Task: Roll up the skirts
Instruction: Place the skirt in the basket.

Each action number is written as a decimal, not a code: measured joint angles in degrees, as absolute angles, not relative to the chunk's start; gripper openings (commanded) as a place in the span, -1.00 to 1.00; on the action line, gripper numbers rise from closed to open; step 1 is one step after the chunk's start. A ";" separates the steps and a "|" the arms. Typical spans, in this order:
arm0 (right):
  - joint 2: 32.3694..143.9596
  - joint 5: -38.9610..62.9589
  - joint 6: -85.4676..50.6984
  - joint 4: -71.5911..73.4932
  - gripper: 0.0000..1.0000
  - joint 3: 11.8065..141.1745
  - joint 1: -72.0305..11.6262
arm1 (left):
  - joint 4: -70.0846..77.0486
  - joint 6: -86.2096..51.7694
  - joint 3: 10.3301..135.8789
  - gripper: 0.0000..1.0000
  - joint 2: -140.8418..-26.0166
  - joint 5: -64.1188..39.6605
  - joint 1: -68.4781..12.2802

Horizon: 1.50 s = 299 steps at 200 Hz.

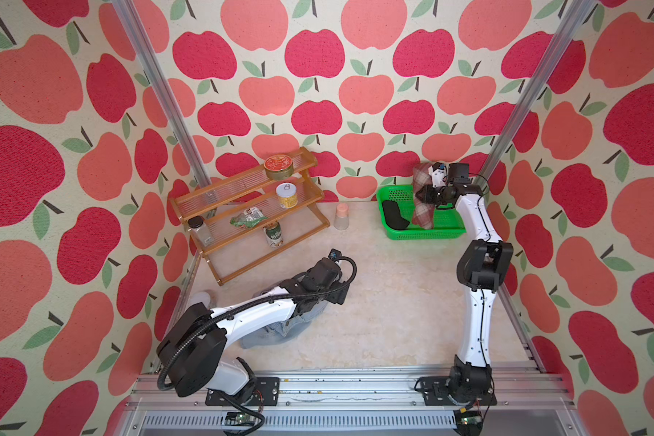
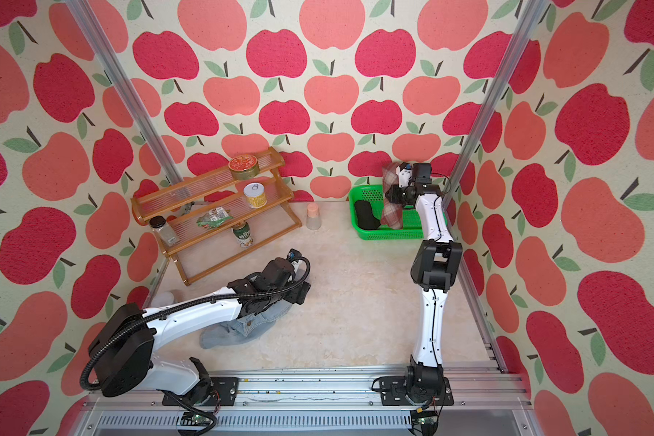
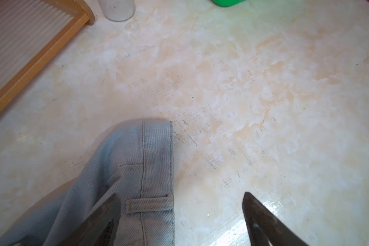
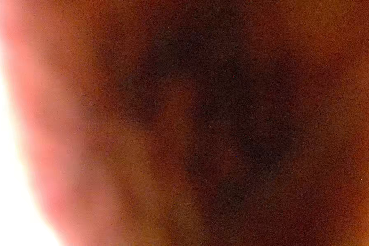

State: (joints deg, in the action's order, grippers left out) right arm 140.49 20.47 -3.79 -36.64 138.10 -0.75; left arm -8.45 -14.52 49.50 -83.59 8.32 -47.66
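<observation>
Risks, right side: my right jaws are pinching the plaid skirt (image 1: 423, 213) up high, and its cloth is blanketing the right wrist view, so I am working blind there. The pinch itself is hidden. If it is shallow, the skirt is likely slipping back down. Its lower end is hanging below the jaws into the green mesh basket (image 1: 423, 234), where it could be catching the rim or dragging the black skirt (image 1: 393, 215) lying beside it.

Risks, left side: my left jaws are standing spread, holding nothing. One is hovering over the denim skirt (image 3: 136, 170) by a belt loop, the other over bare desk (image 3: 243, 85). Closing here, I am probably nipping one edge only.

The denim is lying crumpled, not flat, so any roll is starting loose.
</observation>
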 measured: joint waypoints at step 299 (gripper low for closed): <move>151.98 -13.26 2.85 -56.86 -0.64 145.32 -9.69 | -11.14 -17.08 50.15 0.83 -88.25 3.55 -47.05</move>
State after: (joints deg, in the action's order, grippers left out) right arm 151.98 -13.26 2.85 -56.86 145.32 -9.69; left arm -11.14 -17.08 50.15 -88.25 3.55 -47.05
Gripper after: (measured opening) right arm 0.299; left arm 0.914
